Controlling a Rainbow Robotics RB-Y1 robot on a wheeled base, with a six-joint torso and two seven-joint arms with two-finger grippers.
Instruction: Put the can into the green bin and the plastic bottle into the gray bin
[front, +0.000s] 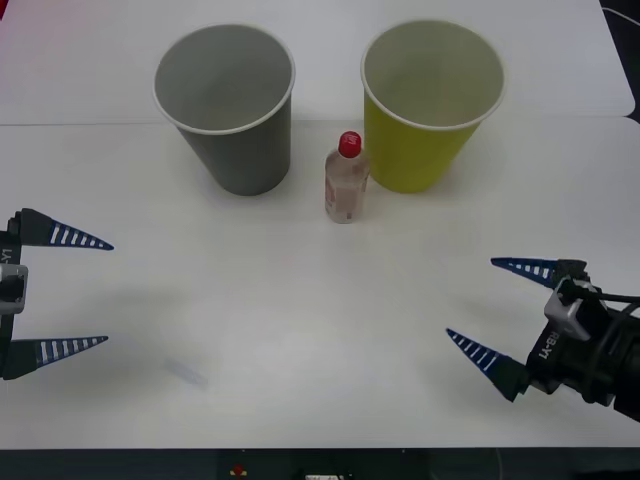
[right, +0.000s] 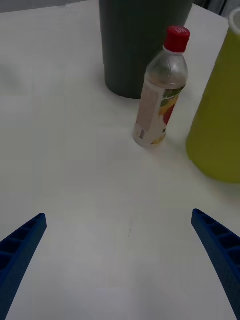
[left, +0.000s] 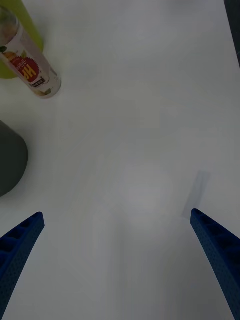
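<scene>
Nearest you, both tools hang low over the white counter (front: 300, 330) with nothing in them. Your left tool (front: 70, 292) sits at the near left edge, fingers spread wide and released. Your right tool (front: 505, 308) sits at the near right, fingers likewise spread and released, aimed inward toward the middle.

Farther out, the plastic bottle (front: 346, 180) stands upright on its base, red cap up, so its long axis is vertical. It stands between the two cups and a little nearer you than they are. From the right wrist view it lies ahead of that tool and close to its centre line (right: 161, 102); from the left wrist view it sits off at a corner. You will likely find the right arm better lined up for the reach.

Beyond it stand the gray bin (front: 226, 110) on the left and the green bin (front: 430, 105) on the right, both open-topped. The bottle must end up leftward, in the gray one.
</scene>
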